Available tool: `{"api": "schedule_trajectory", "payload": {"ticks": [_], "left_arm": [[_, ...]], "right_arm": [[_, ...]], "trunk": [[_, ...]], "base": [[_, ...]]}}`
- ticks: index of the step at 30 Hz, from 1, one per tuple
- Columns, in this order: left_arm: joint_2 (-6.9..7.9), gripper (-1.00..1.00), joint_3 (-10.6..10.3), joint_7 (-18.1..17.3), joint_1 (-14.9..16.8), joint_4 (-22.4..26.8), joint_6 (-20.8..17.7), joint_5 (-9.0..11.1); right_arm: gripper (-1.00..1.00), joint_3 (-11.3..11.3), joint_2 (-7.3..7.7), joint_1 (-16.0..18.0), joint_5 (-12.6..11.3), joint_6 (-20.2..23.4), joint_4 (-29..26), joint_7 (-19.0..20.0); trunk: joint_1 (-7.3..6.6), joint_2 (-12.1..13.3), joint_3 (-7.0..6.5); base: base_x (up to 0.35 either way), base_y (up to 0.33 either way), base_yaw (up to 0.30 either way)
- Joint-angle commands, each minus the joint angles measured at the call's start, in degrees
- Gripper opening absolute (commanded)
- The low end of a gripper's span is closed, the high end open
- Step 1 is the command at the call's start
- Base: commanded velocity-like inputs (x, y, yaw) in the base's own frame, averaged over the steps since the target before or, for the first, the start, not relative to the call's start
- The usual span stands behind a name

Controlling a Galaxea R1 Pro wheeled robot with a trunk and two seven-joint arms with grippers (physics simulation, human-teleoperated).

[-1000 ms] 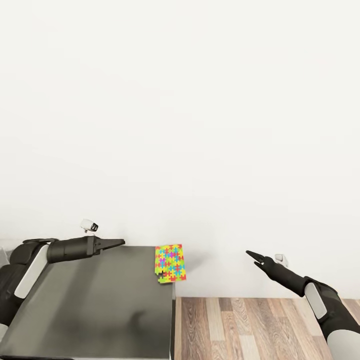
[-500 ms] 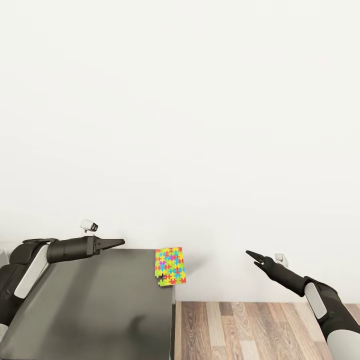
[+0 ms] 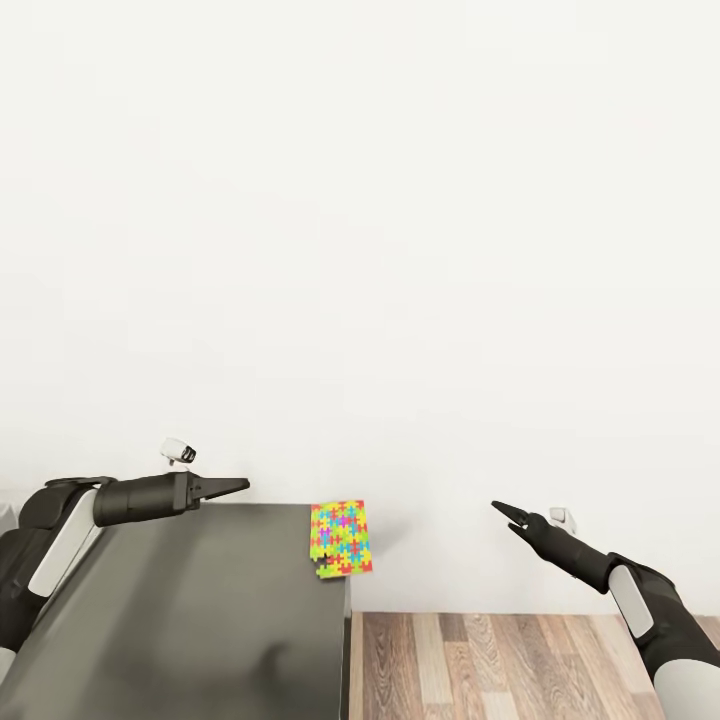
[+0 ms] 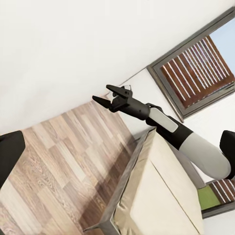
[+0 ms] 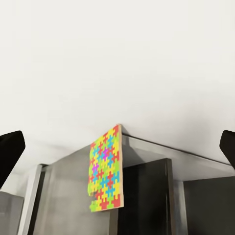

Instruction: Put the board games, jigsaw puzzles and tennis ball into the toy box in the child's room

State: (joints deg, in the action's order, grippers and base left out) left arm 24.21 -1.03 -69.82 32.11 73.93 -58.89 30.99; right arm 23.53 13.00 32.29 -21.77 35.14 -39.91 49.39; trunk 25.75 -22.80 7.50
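one puzzle (image 3: 341, 538) lies at the far right corner of the dark worktop (image 3: 200, 610), overhanging the edge, ungrasped and not yet boxed, with left gripper (image 3: 238, 487) open, right gripper (image 3: 503, 515) released, both empty.

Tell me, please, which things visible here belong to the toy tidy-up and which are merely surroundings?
Job:
- flat square jigsaw puzzle box in bright multicoloured piece pattern, overhanging the corner of the grey table top
- beige-covered bed with dark grey frame

Surroundings:
- wood-plank floor
- plain white wall
- grey-framed window
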Motion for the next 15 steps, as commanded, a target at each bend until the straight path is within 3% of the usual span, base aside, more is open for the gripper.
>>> {"api": "schedule_trajectory", "payload": {"ticks": [1,15], "left_arm": [[0.05,1.00,-0.1,-0.1,0.1,0.0,-0.3,0.2],[0.05,1.00,-0.1,-0.1,0.1,0.0,-0.3,0.2]], "right_arm": [[1.00,0.1,-0.02,0.1,-0.2,0.4,0.0,0.1],[1.00,0.0,-0.09,0.1,-0.2,0.4,0.0,0.0]], "trunk": [[0.04,-0.1,0.03],[0.04,-0.1,-1.29]], "base": [[0.000,0.000,0.000],[0.000,0.000,0.000]]}}
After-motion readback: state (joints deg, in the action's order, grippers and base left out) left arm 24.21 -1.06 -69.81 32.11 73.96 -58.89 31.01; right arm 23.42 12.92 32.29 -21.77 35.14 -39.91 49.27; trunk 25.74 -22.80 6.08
